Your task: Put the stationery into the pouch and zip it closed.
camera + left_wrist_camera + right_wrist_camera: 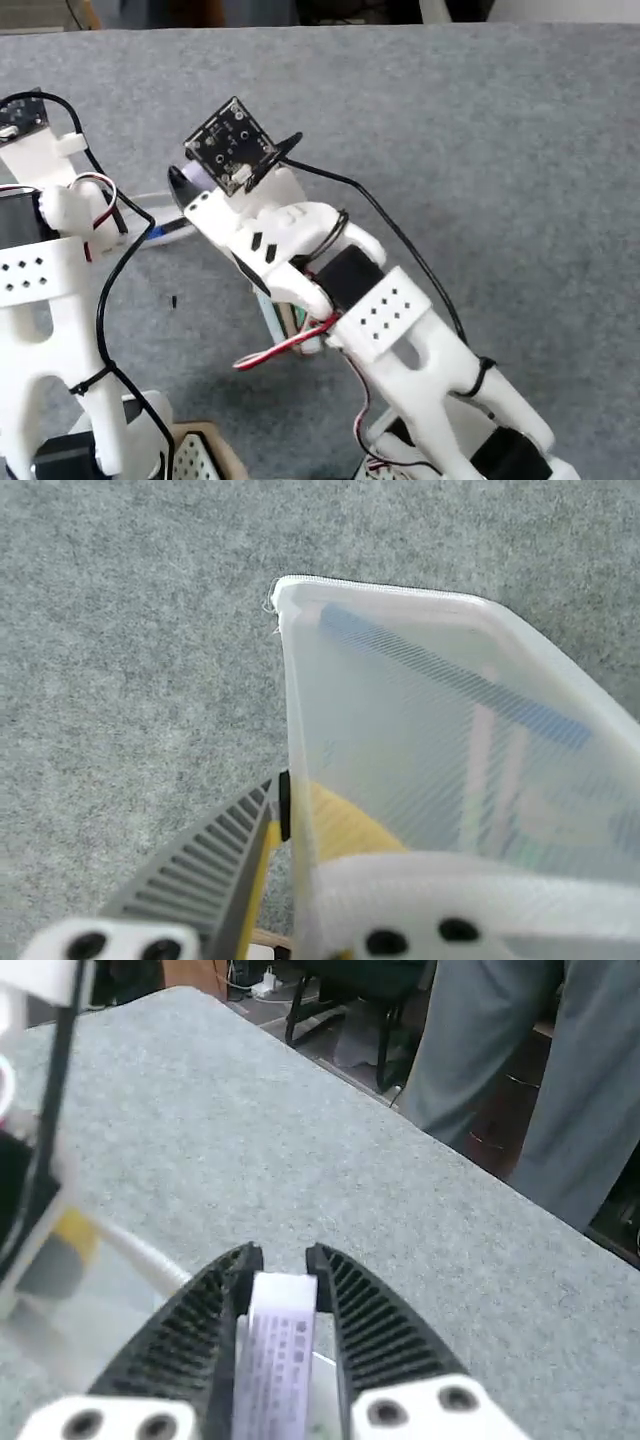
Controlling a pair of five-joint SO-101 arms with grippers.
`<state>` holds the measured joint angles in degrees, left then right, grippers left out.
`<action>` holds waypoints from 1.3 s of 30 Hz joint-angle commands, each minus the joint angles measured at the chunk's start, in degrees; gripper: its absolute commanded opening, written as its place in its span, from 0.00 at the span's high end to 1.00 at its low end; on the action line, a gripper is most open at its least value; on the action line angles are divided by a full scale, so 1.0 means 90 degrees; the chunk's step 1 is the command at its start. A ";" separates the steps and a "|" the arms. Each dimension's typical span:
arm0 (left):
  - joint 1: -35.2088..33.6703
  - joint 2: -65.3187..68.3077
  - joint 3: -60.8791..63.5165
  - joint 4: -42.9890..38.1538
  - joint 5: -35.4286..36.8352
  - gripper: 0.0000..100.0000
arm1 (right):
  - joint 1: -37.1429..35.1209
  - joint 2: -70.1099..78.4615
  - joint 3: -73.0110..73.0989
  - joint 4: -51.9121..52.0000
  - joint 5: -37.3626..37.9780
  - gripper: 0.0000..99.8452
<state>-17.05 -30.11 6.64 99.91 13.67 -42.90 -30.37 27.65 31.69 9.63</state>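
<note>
Tabletop (480,120) of grey felt runs under both of your arms, and most of what matters sits tucked beneath them. From above, your right arm (390,320) slants across the middle of the table and the pouch (420,740) lies partly in view beyond its tip. Only a pale, see-through sliver shows at the arm's tip, with loose stick-like stationery on the felt under its elbow. Your left arm (50,290) stands at the table's edge, cut off by the frame, its tip lost behind its own white shell and a loop of black cable (110,290).

The left wrist view gives you the pouch close up. It is a frosted, translucent sleeve lifted off the felt, one corner pointing away from the camera. Your left gripper (295,830) pinches its near edge, the grey ribbed finger on one side of the wall and the other finger on the far side. You cannot tell from here whether the seam along the far edge is zipped.

Inside, a blue pen (450,680) lies slantwise against the wall. The yellow close to the gripper is its own other finger, seen through the wall, and the pale sticks beside it are too blurred to name.

Your right gripper (284,1260) hangs above the felt, its black ribbed fingers pressed against a small white item with a lilac label (278,1345). The print on it is unreadable, and its lower end is cut off by the frame.
</note>
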 commanded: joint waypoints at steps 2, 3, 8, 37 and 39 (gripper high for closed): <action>-0.0112 -0.0020 -0.0190 0.0000 -0.0156 0.97 | -0.0283 -0.0308 -0.0190 0.0391 0.0635 0.99; -0.0112 -0.0020 -0.0190 0.0010 -0.0186 0.97 | -0.0342 -0.0308 -0.0220 0.0498 0.0772 0.99; -0.0093 -0.0020 -0.0190 0.0020 -0.0205 0.97 | -0.0694 -0.0278 -0.0874 0.1338 0.0947 0.99; -0.0239 -0.0010 -0.0015 -0.0107 -0.0215 0.97 | -0.0322 0.0151 -0.1460 0.1241 0.0928 0.99; -0.0347 -0.0010 -0.0024 -0.0156 -0.0215 0.97 | -0.0322 -0.0054 -0.1509 0.1670 0.0938 0.99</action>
<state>-18.29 -30.11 6.73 99.82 12.18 -46.42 -27.65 16.13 43.21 17.71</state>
